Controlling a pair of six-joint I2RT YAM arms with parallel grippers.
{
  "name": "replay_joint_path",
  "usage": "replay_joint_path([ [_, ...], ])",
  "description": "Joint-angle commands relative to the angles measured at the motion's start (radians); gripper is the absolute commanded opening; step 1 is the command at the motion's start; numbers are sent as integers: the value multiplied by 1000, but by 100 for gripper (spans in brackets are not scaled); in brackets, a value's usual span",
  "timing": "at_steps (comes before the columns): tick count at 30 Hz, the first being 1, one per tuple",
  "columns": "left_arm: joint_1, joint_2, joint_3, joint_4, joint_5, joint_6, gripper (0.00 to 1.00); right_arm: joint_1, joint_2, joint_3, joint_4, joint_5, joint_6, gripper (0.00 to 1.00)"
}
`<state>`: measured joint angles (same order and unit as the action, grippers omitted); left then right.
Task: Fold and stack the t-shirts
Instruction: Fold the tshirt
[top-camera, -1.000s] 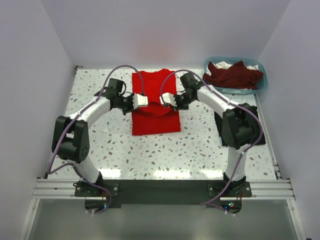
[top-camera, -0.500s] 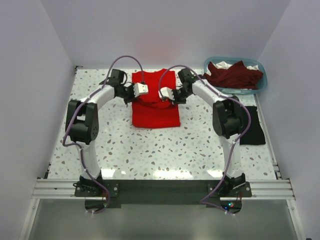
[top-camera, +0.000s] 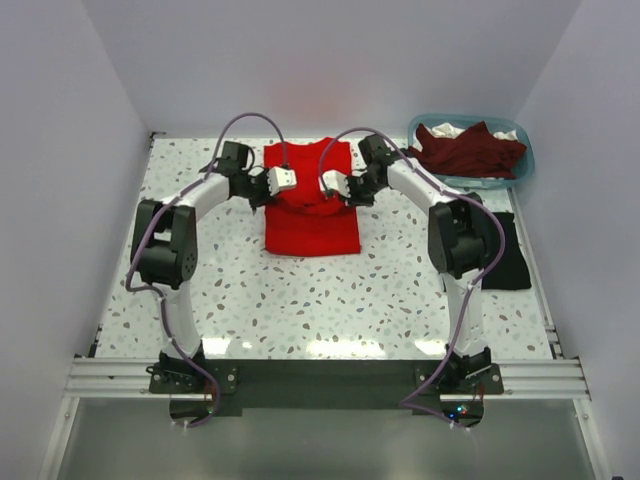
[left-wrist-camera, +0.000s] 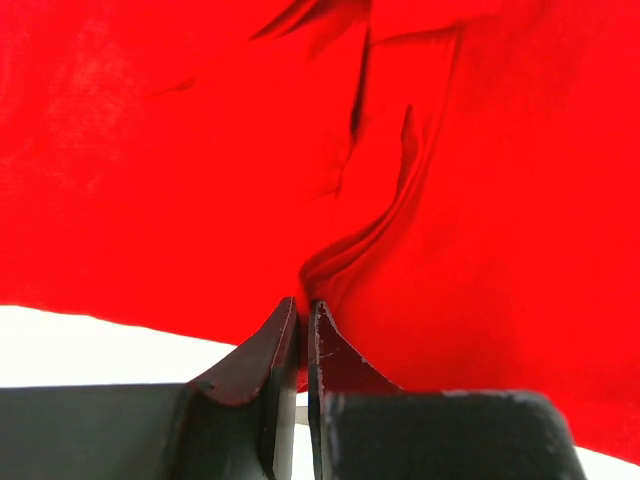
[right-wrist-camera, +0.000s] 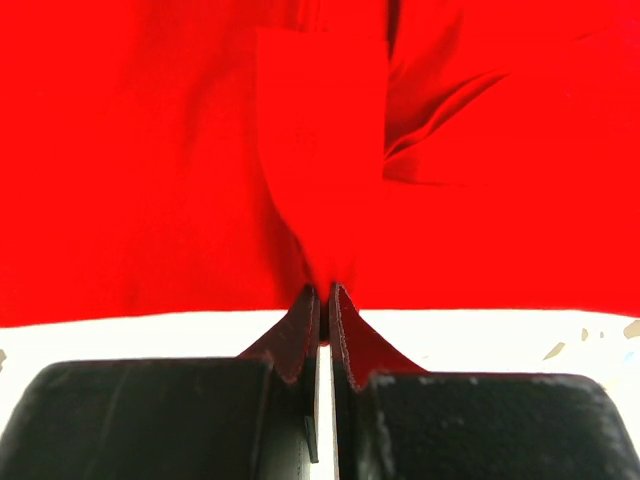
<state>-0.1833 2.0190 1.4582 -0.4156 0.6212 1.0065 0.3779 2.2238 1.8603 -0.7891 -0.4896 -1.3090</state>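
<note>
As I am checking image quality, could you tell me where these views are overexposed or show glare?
Top external: sharp, with bright reflections on the table's near edge. Left wrist: table blown out to white, red t-shirt heavily saturated. Right wrist: much the same.
</note>
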Motion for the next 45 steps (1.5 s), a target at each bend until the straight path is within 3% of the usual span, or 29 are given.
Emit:
replay_joint_path([
  [1, 10, -52, 10, 41, 48, 4, 3, -11, -73, -9, 11, -23, -9, 0],
  [7, 10, 12, 70, 32, 17, -9, 7, -24, -17, 46, 4, -14, -6, 0],
  [8, 10, 18, 85, 31, 12, -19, 12, -24, -7, 53, 8, -4, -7, 8],
  [9, 10, 38, 94, 29, -6, -31, 24, -24, 0, 60, 16, 15, 2, 13],
  [10, 10, 44, 109, 67, -24, -99, 30, -22, 17, 80, 25, 28, 43, 28],
  [13, 21, 70, 163, 89, -81, -224, 44, -28, 36, 135, 70, 83, 170, 55],
  [16, 48, 46, 157, 106, -80, -302, 50, -36, 22, 161, 73, 124, 279, 64],
  [20, 77, -66, 43, 83, -48, -362, 50, -56, -99, 108, -19, 71, 405, 61],
  [27, 39, -357, -235, 46, 56, -261, 52, -25, -302, -186, -73, -30, 315, 40],
  [32, -71, -446, -426, 69, 31, -105, 53, 51, -314, -328, 2, -23, 249, 41],
  [37, -127, -457, -521, 123, 6, 4, 54, 82, -254, -354, 56, 3, 214, 41],
  [45, -130, -332, -550, 150, -96, 96, 55, 90, -197, -420, 88, 43, 143, 43],
])
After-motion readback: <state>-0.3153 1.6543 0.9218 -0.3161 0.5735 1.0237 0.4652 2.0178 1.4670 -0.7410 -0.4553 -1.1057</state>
